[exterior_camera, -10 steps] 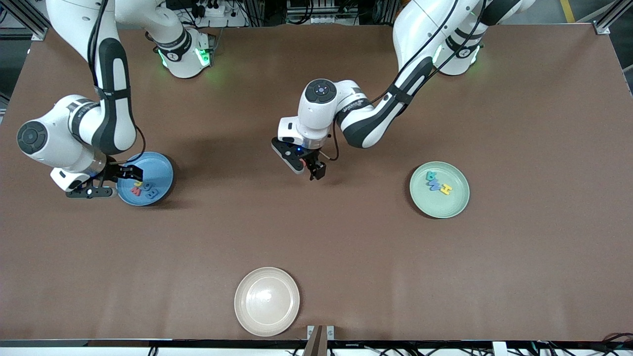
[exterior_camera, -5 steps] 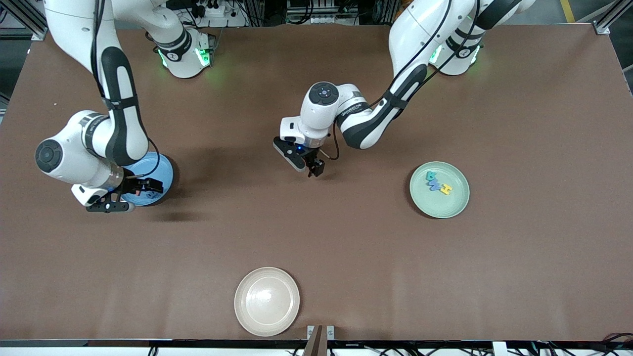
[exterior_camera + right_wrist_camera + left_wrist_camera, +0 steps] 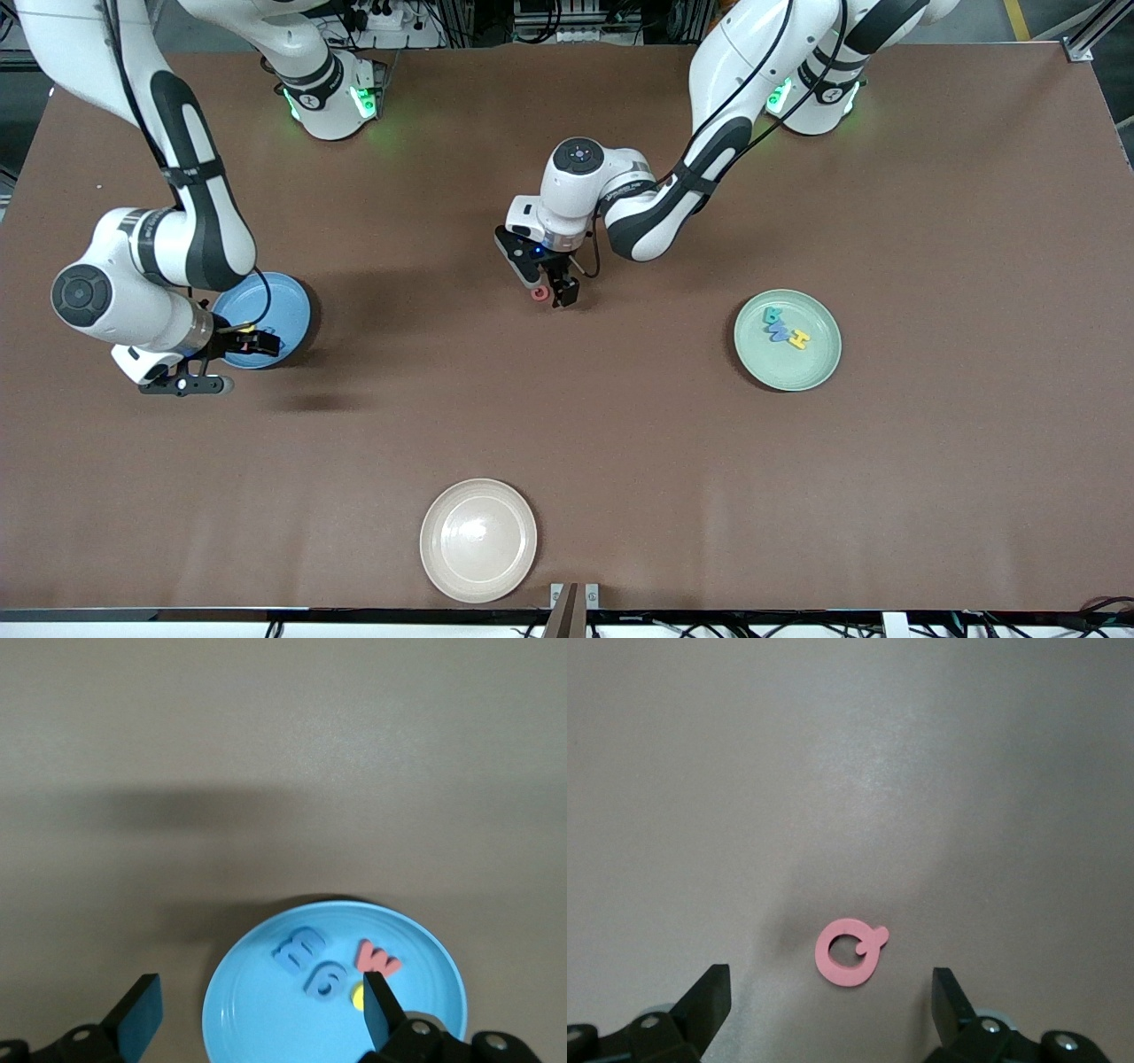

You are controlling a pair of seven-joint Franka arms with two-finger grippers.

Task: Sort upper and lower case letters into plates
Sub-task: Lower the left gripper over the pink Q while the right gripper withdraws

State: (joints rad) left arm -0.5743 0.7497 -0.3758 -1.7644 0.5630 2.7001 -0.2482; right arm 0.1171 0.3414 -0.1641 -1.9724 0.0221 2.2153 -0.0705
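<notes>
One letter is left on the bare table (image 3: 930,496): a flat pink Q (image 3: 849,952), at 9 o'clock from the mint green plate (image 3: 815,377), with the left gripper (image 3: 831,992) over it, claw spread and empty; the tile lies thin against the cloth, so the fingertips may slide over it or flick it away. Three letters (image 3: 786,327) lie in that plate. Over the sky blue plate's (image 3: 257,1028) rim hangs the right gripper (image 3: 261,1005), also spread and empty; a low sweep could scatter the blue, red and yellow letters (image 3: 332,970) inside. At 6 o'clock sits a cream plate (image 3: 478,580).
</notes>
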